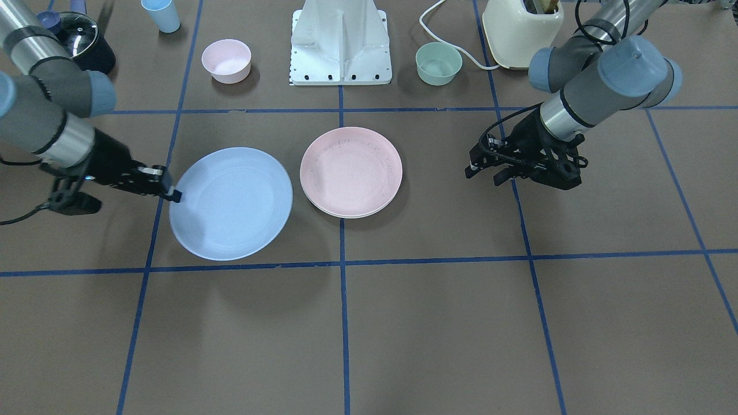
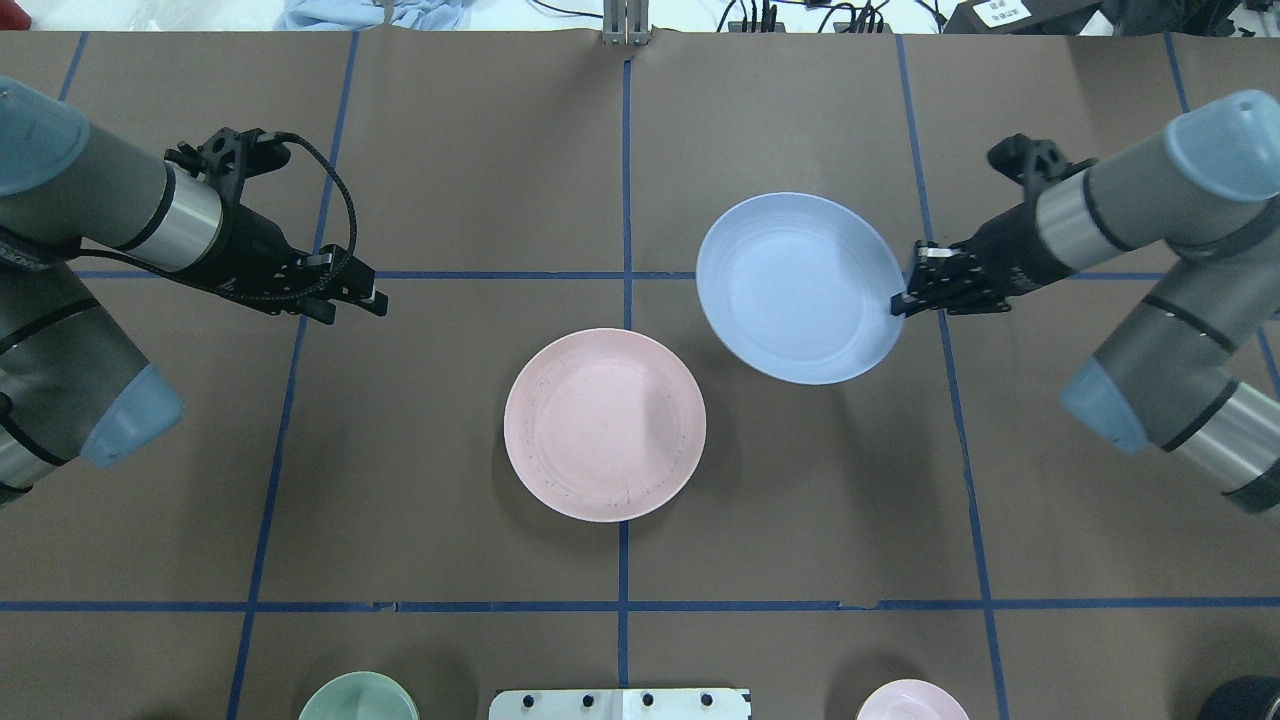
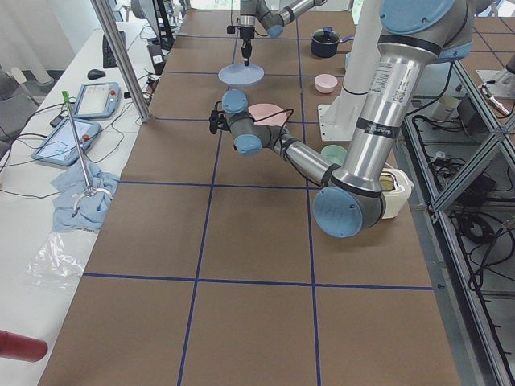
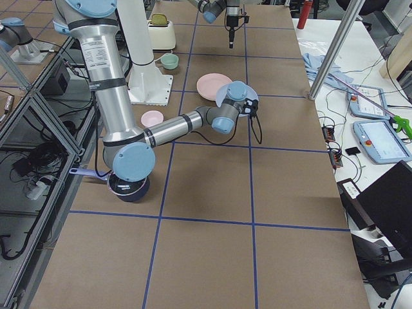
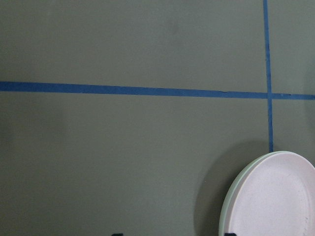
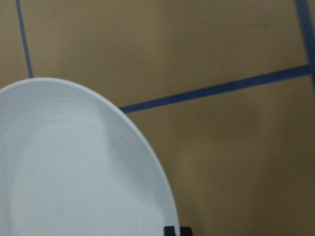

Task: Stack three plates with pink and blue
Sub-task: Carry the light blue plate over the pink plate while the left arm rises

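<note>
My right gripper (image 2: 900,301) is shut on the rim of the light blue plate (image 2: 800,288) and holds it above the table, to the right of the stack in the overhead view. In the front view the blue plate (image 1: 230,202) casts a shadow below itself, with the right gripper (image 1: 170,193) at its edge. The pale pink plate (image 2: 604,424) lies on the pale green plate (image 1: 346,214) at the table's middle. Only the pale green rim shows in the left wrist view (image 5: 227,206) under the pink plate (image 5: 275,196). My left gripper (image 2: 352,302) is open and empty, well left of the stack.
By the robot base (image 1: 341,46) stand a small pink bowl (image 1: 226,60) and a mint-green bowl (image 1: 439,63). A light blue cup (image 1: 161,14), a black pot (image 1: 86,46) and a cream appliance (image 1: 522,31) with a cord stand along that edge.
</note>
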`<state>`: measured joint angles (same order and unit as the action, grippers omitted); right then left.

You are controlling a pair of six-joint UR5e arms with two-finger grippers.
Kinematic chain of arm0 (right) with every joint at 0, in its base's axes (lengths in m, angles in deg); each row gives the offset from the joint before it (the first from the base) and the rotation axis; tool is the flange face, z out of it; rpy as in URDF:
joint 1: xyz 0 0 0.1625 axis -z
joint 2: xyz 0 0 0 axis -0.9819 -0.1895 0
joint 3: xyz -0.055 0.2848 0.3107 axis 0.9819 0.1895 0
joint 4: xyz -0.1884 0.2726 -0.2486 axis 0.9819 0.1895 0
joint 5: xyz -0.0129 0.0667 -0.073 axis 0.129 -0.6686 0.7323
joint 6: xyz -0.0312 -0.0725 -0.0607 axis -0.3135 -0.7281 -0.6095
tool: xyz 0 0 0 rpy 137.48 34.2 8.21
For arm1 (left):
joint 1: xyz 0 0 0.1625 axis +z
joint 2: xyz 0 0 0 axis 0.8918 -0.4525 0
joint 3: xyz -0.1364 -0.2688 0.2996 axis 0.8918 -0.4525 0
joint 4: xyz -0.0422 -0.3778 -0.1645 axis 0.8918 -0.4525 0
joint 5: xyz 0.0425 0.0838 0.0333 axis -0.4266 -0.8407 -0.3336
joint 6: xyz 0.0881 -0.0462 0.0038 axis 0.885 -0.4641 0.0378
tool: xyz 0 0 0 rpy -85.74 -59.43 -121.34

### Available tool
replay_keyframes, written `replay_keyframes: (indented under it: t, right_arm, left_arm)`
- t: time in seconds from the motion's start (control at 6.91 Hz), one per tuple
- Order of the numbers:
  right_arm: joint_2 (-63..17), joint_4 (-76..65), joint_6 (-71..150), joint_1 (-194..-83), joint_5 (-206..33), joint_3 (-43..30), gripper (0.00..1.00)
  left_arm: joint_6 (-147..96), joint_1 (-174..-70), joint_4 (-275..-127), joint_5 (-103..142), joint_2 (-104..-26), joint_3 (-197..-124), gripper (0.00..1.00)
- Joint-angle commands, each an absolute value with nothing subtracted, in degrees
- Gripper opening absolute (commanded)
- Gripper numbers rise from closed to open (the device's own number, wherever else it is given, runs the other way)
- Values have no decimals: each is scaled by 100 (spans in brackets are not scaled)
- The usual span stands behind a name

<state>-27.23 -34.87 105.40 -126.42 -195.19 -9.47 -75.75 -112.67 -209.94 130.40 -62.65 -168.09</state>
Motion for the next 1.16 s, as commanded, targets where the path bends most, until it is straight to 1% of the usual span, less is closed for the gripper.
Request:
replay_keyframes:
  t: [0.0,0.14,0.29,1.01]
  right_arm:
    - [-2380,-3140,11533,-11349,-18389,-1430,0]
    - [-2100,-2493,11563,-11153,-18245,-1468,0]
    - [-1993,-2208,11554,-10925,-18070,-1477,0]
    - [-1860,-2064,11563,-10738,-17876,-1433,0]
  left_arm:
    - [-7140,-11502,-20819,13042,-6240,-16771,74]
    - [-6790,-11600,-20548,13042,-6248,-16780,74]
    - [-6700,-11653,-20484,13033,-6249,-16780,74]
    - [-6707,-11636,-20484,13024,-6231,-16798,74]
